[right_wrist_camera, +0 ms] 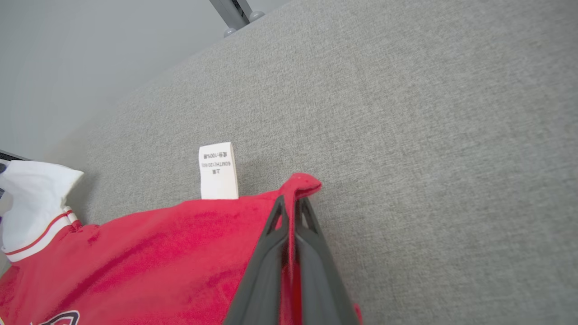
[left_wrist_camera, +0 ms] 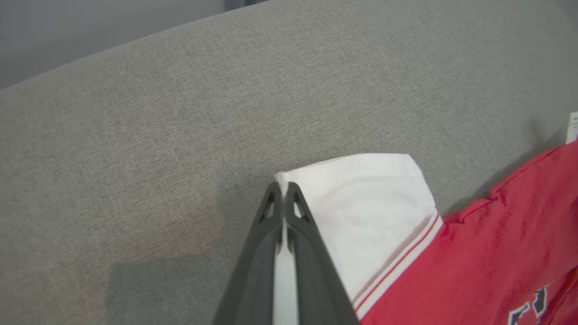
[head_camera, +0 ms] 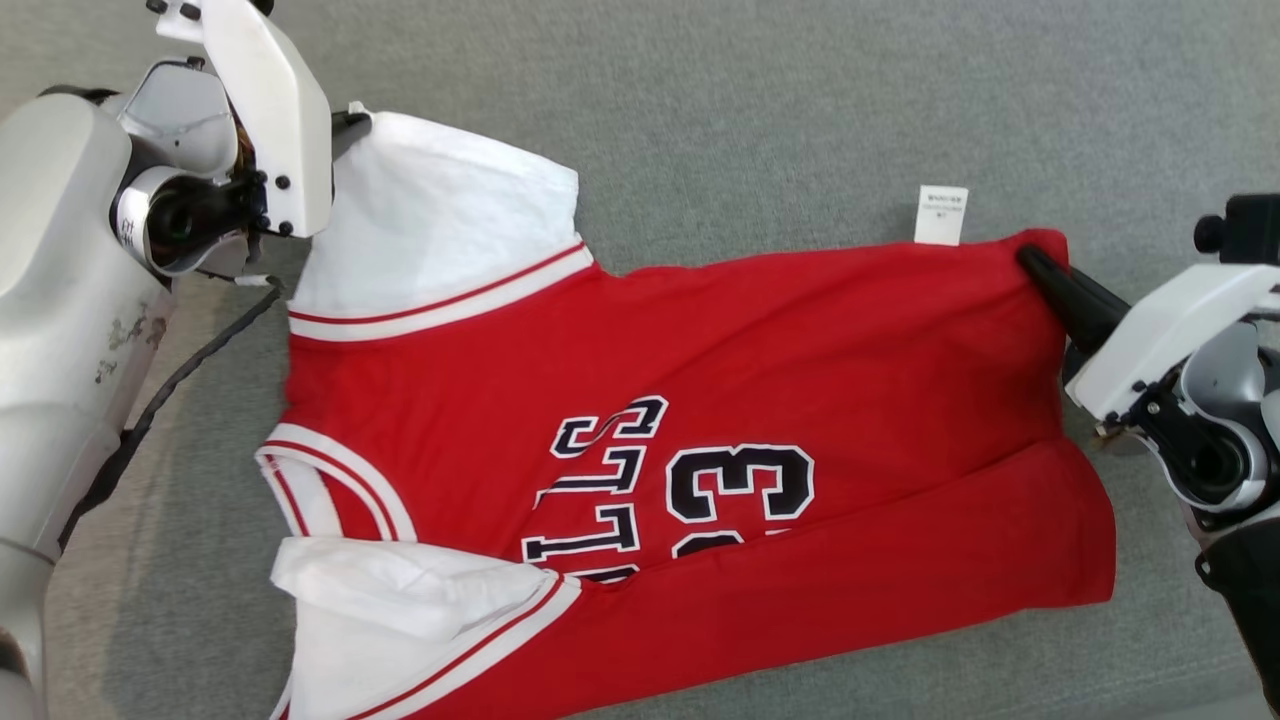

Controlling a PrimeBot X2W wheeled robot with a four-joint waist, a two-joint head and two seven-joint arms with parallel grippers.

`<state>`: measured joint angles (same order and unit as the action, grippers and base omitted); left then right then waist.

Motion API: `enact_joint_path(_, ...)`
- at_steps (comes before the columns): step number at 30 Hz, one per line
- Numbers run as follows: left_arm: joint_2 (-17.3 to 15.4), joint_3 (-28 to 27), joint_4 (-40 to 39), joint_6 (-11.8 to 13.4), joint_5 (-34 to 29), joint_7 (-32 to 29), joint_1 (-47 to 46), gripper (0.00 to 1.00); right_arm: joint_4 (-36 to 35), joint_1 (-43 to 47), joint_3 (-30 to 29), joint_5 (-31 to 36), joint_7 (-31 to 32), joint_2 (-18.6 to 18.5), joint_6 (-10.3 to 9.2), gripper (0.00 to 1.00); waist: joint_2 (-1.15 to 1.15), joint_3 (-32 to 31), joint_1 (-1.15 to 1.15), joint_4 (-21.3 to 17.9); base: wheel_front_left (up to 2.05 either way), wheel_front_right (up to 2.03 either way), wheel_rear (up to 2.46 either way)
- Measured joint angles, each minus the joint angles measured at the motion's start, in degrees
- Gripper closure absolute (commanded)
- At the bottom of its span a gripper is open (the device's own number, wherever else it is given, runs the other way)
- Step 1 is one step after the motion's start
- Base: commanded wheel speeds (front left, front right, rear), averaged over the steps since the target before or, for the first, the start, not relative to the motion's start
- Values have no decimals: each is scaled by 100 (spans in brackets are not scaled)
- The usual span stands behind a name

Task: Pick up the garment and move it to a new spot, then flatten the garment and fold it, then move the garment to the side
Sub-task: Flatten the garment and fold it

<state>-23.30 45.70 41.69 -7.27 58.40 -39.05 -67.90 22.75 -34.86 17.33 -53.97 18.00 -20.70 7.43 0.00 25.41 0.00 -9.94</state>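
Folding looks to be the step in hand. The red knit jersey [head_camera: 800, 380], with white short sleeves and a black-and-white 23, lies spread sideways on the grey woven-fabric surface [head_camera: 760, 110], neckline toward the robot's left and hem toward its right. The left gripper [left_wrist_camera: 283, 185] is clenched on the outer corner of the far white sleeve [head_camera: 440, 210], with white cloth pinched between its two dark fingers. The right gripper [right_wrist_camera: 290, 201] is clamped on the far hem corner, a tab of red cloth poking past its tips. It sits near the small white care label [head_camera: 941, 214] that sticks out from the far edge. The near long edge seems turned over onto the body in a band that partly covers the number, with the near white sleeve [head_camera: 400, 610] rumpled at its left end.

The next move probably calls for both arms to lift together, keep the far edge taut between them, and carry it toward the robot to lay it over the near band. An uneven lift would skew the fold, and the thin sleeve corner could slip free.
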Motion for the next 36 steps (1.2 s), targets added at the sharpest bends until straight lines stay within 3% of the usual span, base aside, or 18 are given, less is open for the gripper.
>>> enact_joint_path(12,-170,132,-506,-14,435,-281,498,100,207,435,-163,15,-231,-196,0,100,0,-806,0,438,0,0,0)
enact_joint_path(21,-385,276,-1023,5,853,-1014,940,100,218,751,-71,-84,-204,-433,0,100,0,-1298,0,781,0,0,0)
enact_joint_path(36,-720,485,-2390,610,1532,-2215,1723,100,-268,1061,622,-400,517,-1424,0,100,0,-1657,0,1115,0,0,0)
